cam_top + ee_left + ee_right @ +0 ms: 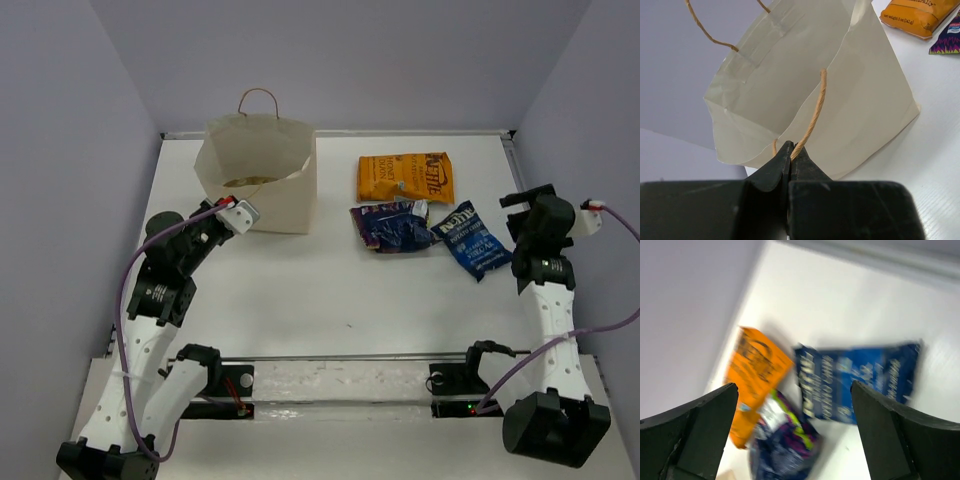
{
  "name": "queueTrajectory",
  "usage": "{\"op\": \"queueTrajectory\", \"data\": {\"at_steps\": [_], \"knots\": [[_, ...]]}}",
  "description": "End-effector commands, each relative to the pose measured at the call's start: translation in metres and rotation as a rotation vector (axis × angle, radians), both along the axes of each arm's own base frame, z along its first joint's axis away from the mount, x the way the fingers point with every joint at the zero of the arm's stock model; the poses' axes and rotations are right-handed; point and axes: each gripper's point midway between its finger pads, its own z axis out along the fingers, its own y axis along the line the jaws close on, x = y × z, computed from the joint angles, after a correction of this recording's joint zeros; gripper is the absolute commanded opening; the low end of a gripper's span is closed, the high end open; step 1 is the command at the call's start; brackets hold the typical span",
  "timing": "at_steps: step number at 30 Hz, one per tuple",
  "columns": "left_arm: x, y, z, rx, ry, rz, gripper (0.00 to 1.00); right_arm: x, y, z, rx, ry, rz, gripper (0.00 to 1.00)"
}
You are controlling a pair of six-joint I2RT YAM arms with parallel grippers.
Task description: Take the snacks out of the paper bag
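Observation:
The cream paper bag [262,172] stands upright at the back left, mouth open; something pale shows inside it. My left gripper [240,208] is shut on the near brown loop handle [815,112] of the bag [805,85]. An orange chip bag [405,178], a purple packet [392,227] and a dark blue bag [471,238] lie flat on the table right of the bag. My right gripper [527,195] is open and empty at the right, above and beside the blue bag [860,380]. The right wrist view is blurred and shows the orange bag [756,377] and purple packet [785,445].
The white table [330,290] has grey walls at the back and both sides. A rail runs along the near edge by the arm bases [340,385]. The far handle [258,98] of the bag stands up above its rim.

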Motion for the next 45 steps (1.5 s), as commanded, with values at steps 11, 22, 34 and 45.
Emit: {"op": "queueTrajectory", "data": {"at_steps": [11, 22, 34, 45], "knots": [[-0.025, -0.006, 0.002, -0.001, -0.042, -0.067, 0.00, 0.095, 0.345, 0.205, -0.756, -0.347, 1.204, 1.00], [-0.063, -0.021, -0.044, 0.155, 0.018, -0.255, 0.00, 0.051, 0.562, 0.163, -0.774, -0.503, 1.814, 0.91], [-0.086, -0.016, -0.102, 0.384, 0.053, -0.363, 0.00, 0.078, 0.590, 0.033, -0.697, -0.096, 1.682, 0.73], [-0.088, -0.017, -0.085, 0.344, 0.003, -0.347, 0.00, 0.125, 0.574, -0.069, -0.889, 0.189, 1.471, 1.00]]}}
